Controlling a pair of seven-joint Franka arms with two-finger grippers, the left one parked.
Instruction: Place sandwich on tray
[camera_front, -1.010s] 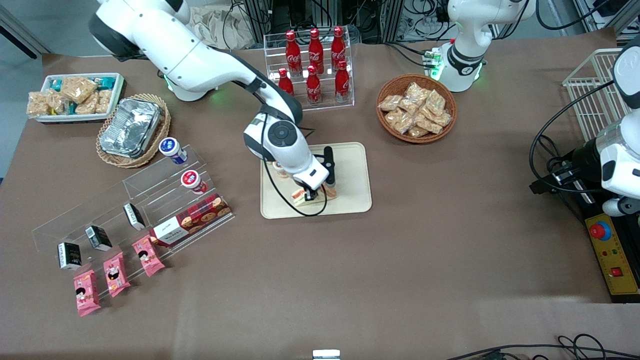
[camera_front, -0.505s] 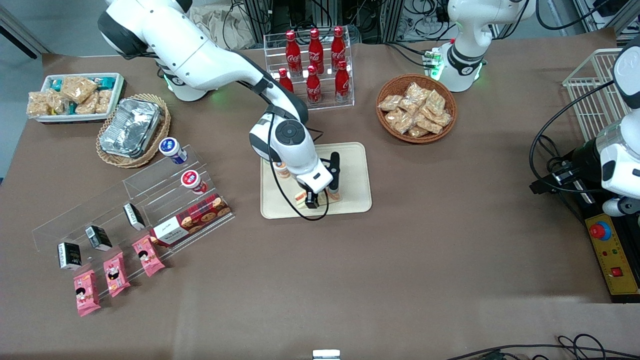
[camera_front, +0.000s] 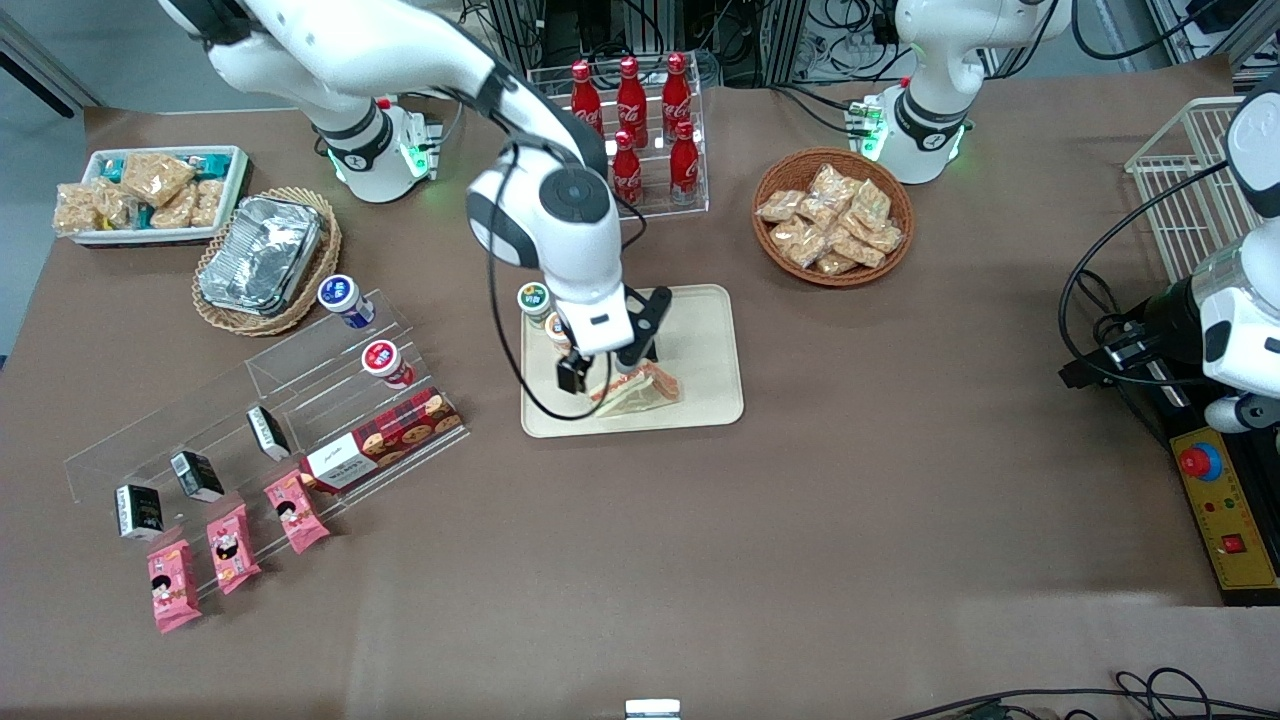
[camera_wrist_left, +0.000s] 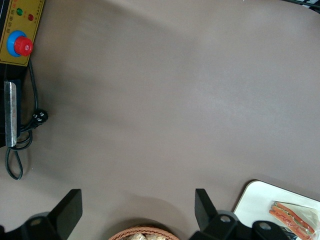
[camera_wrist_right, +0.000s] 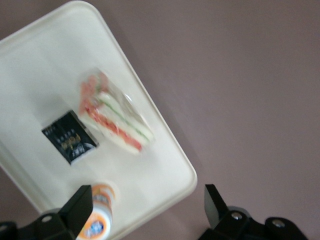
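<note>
Sandwich (camera_front: 637, 388) lying on tray (camera_front: 712, 340) beside a small black packet (camera_wrist_right: 70, 137); gripper (camera_wrist_right: 147, 212) above, fingers spread (nothing held); best retreat is straight upward, clear of the wrap

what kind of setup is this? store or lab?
Likely a lab bench staged as a mock shop: cola bottles in an acrylic rack, an emergency-stop box, loose cabling. The open gripper hangs above the sandwich, which lies on the tray.
</note>
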